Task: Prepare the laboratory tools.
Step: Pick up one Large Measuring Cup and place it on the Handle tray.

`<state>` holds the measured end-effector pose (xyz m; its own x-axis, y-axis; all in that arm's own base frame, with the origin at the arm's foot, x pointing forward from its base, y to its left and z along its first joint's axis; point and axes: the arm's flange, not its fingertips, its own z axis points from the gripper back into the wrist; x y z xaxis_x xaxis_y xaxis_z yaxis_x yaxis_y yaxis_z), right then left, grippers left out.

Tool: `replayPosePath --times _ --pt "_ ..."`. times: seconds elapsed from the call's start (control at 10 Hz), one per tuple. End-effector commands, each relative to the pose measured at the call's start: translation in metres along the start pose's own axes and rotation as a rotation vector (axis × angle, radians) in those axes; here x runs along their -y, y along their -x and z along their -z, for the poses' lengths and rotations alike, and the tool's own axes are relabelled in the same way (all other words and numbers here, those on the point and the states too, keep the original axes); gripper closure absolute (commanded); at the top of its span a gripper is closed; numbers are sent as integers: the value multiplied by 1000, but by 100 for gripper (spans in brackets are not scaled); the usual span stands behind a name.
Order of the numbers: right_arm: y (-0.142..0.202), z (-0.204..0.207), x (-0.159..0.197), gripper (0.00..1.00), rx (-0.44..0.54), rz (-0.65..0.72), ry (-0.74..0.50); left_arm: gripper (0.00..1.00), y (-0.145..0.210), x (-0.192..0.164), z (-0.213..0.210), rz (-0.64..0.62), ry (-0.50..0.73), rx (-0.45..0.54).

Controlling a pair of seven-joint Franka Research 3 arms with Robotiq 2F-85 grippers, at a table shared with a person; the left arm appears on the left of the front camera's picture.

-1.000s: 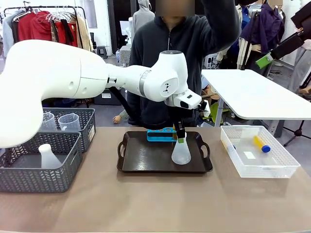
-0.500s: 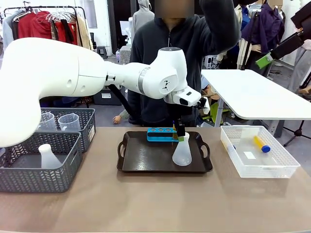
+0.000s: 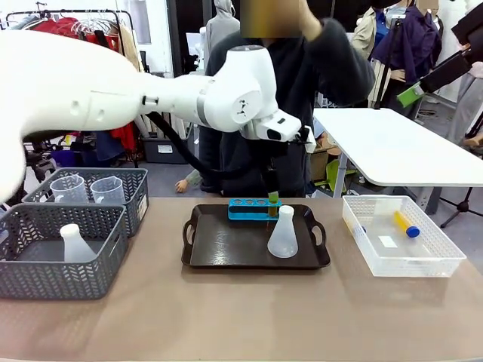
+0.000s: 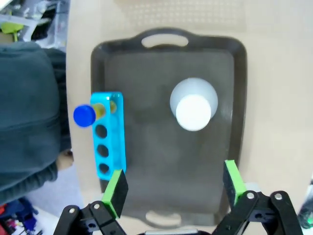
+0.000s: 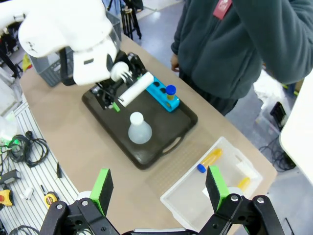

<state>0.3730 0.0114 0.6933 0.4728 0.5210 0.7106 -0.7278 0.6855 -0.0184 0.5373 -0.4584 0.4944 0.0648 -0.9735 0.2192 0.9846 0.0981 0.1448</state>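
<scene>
Left gripper [image 4: 174,185] released flask [image 4: 193,105], lifted.

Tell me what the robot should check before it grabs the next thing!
1. Flask stands upright on the tray: ok.
2. Left fingers are open, above the flask and not touching it: ok.
3. Blue rack has empty holes for more tubes; three are free: ok.
4. A tube lies loose in the white bin, nothing on top of it: ok.
5. Right fingers are open and empty: ok.
</scene>
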Motion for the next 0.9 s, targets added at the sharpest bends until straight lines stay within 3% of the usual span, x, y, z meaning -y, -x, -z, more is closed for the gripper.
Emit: replayPosePath --times 0.0,0.5,0.8 --pt "0 -1 0 0 10 -5 -13 0 37 20 -33 -70 -2 -1" --pt "0 -1 0 0 10 -5 -13 0 122 30 -123 -274 -57 -70" --pt "0 -1 0 0 10 -5 -13 0 183 13 -146 -505 -75 -200"
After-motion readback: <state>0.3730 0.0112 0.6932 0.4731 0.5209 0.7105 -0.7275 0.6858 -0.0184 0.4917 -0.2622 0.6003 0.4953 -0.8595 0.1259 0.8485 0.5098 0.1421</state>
